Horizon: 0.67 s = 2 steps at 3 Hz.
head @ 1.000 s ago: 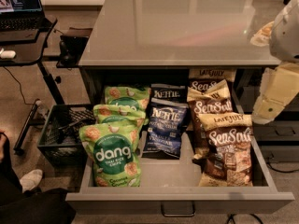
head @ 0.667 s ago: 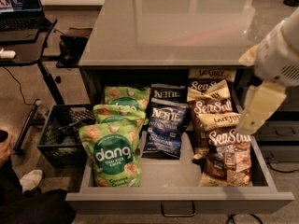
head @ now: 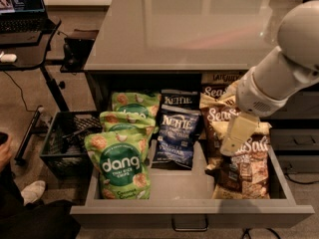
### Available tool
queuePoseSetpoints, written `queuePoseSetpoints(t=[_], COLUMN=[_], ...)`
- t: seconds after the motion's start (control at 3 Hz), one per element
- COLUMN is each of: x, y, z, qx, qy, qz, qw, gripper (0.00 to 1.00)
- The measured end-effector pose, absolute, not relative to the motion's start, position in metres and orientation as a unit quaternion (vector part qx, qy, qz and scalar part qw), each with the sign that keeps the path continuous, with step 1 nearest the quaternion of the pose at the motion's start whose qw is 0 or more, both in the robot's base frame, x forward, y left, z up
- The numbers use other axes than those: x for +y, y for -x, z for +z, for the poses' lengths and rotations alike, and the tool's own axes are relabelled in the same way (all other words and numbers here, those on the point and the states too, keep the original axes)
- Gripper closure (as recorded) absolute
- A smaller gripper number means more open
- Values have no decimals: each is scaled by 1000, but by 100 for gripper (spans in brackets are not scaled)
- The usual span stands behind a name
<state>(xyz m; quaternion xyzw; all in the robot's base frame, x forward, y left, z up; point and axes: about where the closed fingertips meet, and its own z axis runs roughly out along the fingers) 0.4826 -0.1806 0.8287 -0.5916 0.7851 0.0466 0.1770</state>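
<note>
An open drawer (head: 194,214) under a grey counter (head: 184,29) holds three columns of snack bags. Green Dang bags (head: 119,166) fill the left column, dark blue Kettle bags (head: 175,133) the middle, and brown Sea Salt bags (head: 244,171) the right. My white arm (head: 284,68) reaches in from the upper right. Its cream-coloured gripper (head: 238,133) hangs over the right column, just above the front brown Sea Salt bag and nearest to it. The arm hides part of the brown bags further back.
A black wire crate (head: 67,143) stands on the floor left of the drawer. Beyond it are a desk (head: 25,54) with a laptop (head: 20,4) and cables. A person's shoe (head: 30,190) shows at the lower left.
The arm has swung left and down from the right edge. The gripper now hangs over the brown bags in the drawer's right column. The bags have not moved.
</note>
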Motion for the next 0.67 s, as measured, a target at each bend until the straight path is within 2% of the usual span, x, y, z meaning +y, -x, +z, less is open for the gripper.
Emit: queuePoseSetpoints(t=[0.67], x=[-167], y=[-504], z=[797], qx=[785], qy=[586], qz=[65], qw=[192], gripper=[0])
